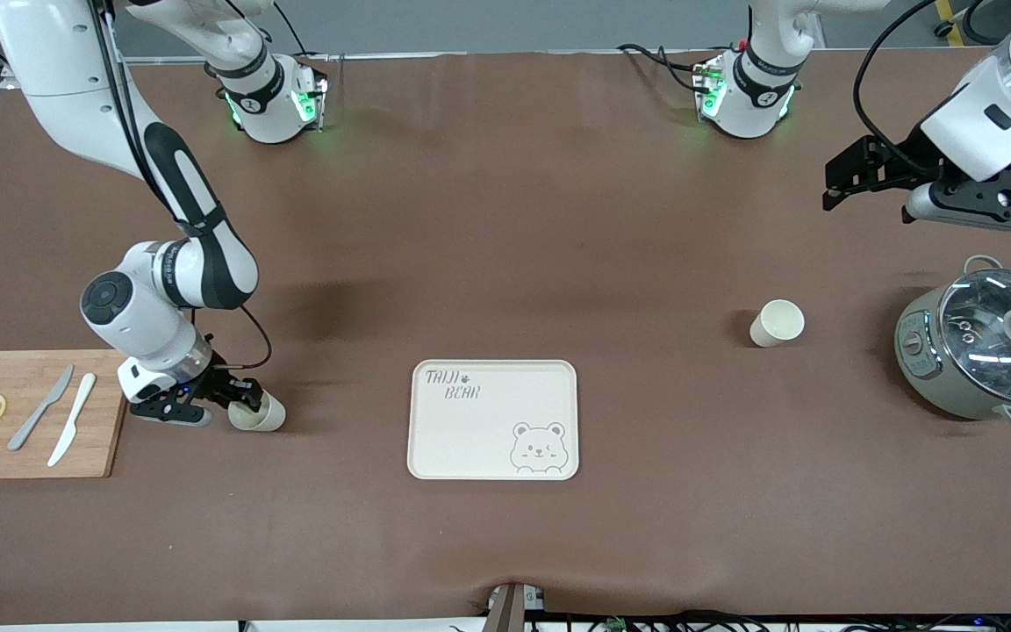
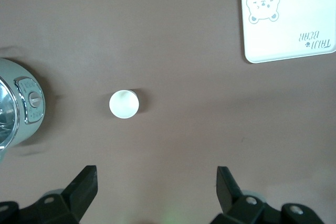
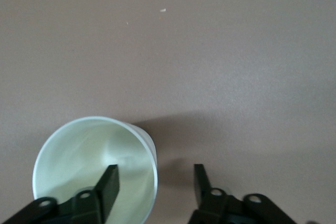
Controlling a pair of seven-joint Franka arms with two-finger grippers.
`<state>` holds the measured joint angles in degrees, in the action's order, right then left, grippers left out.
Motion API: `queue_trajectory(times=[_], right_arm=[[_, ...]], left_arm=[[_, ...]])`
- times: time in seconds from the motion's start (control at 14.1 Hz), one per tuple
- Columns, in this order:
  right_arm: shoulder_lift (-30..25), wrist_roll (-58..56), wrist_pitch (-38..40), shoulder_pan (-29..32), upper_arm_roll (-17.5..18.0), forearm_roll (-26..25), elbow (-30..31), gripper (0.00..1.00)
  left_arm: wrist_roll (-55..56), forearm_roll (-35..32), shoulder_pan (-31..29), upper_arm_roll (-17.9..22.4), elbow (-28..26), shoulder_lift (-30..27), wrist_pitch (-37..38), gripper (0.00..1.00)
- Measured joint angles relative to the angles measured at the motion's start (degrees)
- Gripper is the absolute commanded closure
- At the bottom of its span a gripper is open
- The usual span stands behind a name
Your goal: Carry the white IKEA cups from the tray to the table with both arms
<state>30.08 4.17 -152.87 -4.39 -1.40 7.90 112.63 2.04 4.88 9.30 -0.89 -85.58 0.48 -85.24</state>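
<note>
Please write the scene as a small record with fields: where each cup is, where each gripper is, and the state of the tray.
cup one: upright on the table beside the cutting board, at the right gripper
right gripper: open, one finger inside this cup, one outside its wall
cup two: upright, alone between tray and cooker
left gripper: open, raised over bare table near the cooker
tray: nothing on it
</note>
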Motion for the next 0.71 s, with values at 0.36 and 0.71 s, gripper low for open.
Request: queue_trajectory(times=[0.36, 0.71], right_arm=[[-5.25, -0.67, 32.05, 3.64, -0.62, -0.01, -14.54, 0.00], [-10.10, -1.70, 57.33, 8.67, -0.83, -0.80, -29.85, 0.00]], left_arm=[[-2.39, -0.85, -1.44, 0.00, 0.00, 0.10, -0.95, 0.00], [-2.61, -0.94, -1.44, -0.12, -0.03, 0.37, -1.23, 0.00]])
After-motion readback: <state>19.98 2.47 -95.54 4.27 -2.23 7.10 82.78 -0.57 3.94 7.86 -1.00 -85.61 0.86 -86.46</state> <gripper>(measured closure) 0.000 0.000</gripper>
